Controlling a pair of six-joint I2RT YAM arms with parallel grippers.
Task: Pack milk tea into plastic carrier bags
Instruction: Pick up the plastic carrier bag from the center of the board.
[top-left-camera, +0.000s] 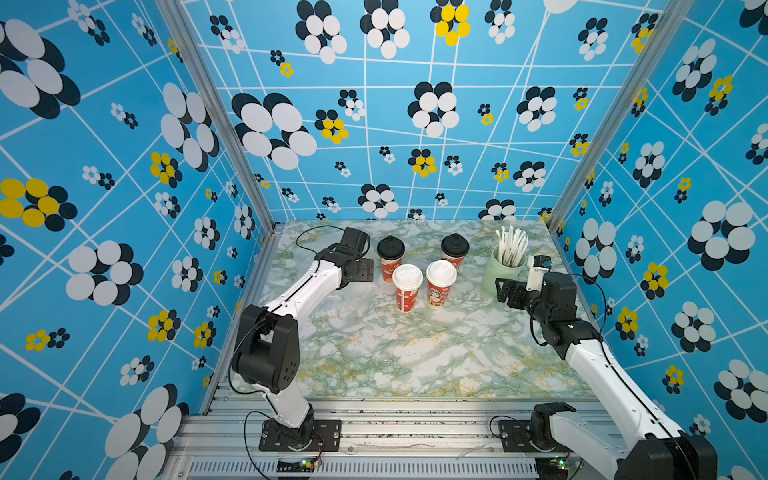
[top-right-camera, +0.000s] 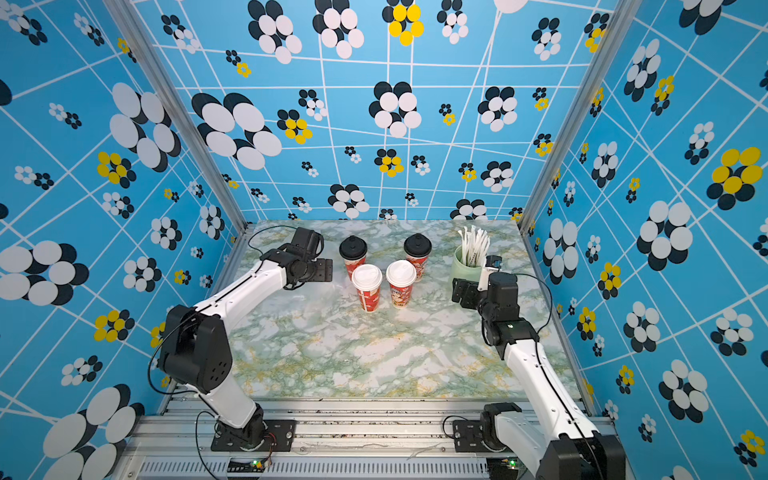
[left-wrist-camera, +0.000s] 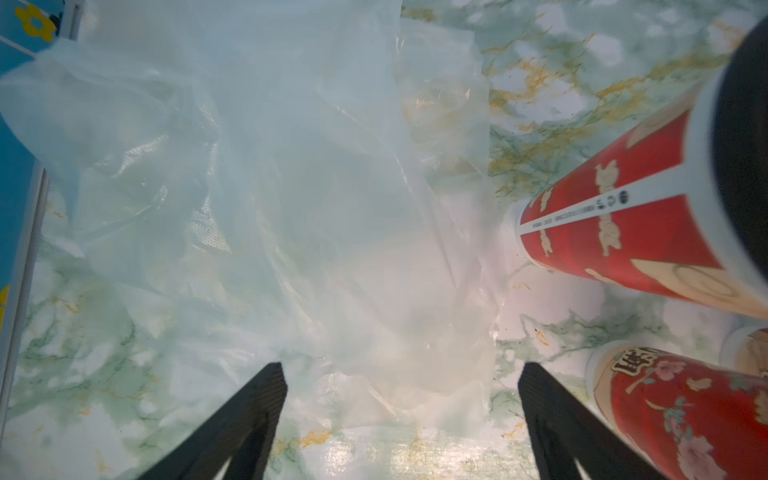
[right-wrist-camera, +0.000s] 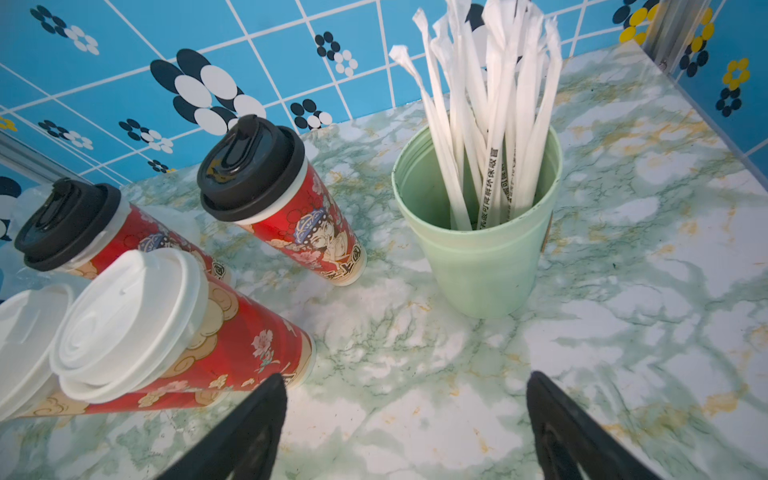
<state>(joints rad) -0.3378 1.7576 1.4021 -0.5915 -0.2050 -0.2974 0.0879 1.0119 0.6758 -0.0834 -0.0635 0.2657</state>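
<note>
The left gripper (left-wrist-camera: 402, 368) hangs with its flat black fingers spread wide over a plastic carrier bag (left-wrist-camera: 270, 187). The bag is a thin, crinkled, milky film lying slack on the glossy, green-veined, marble-look table (top-left-camera: 395, 357). Just beside it stand four tall, tapered, red printed paper cups: a left black-domed cup (top-left-camera: 390, 249), a left white-lidded cup (top-left-camera: 407, 277), a right white-lidded cup (top-left-camera: 440, 272) and a right black-domed cup (top-left-camera: 454, 246). Farther right, a smooth pale green cup (top-left-camera: 500, 274) holds paper-wrapped straws (top-left-camera: 513, 245). Near it, the right gripper (right-wrist-camera: 407, 376) is also splayed open over the tabletop.
</note>
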